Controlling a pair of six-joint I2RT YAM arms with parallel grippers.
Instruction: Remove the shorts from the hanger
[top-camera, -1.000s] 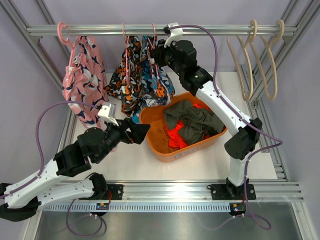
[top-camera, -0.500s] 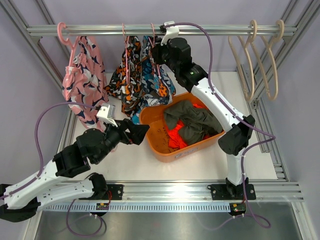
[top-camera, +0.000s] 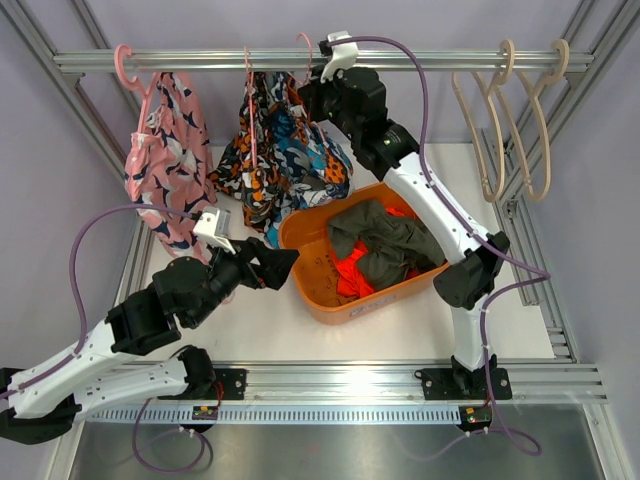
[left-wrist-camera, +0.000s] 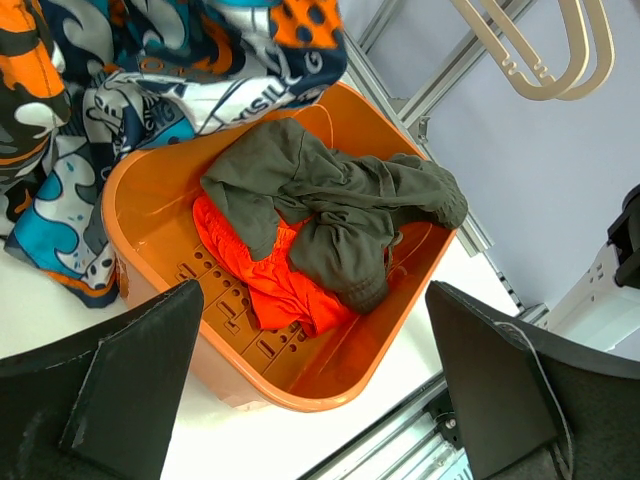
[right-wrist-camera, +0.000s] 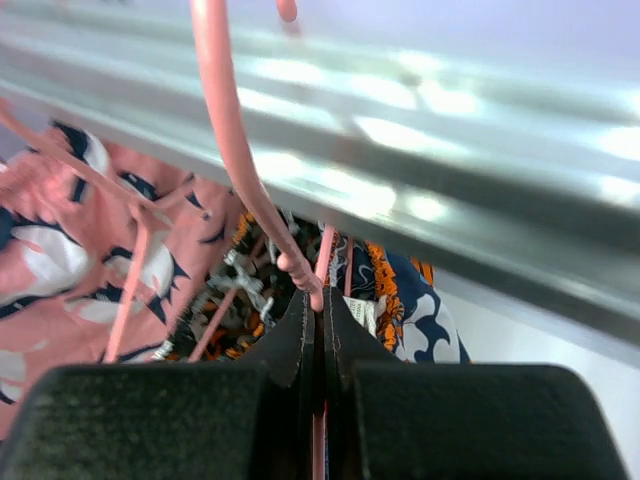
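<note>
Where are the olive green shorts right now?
In the top view, the olive green shorts lie in the orange basket, over the orange-red shorts, right of centre.

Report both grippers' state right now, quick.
Left gripper: open, holding nothing.
Right gripper: shut on the pink hanger just under the rail.
</note>
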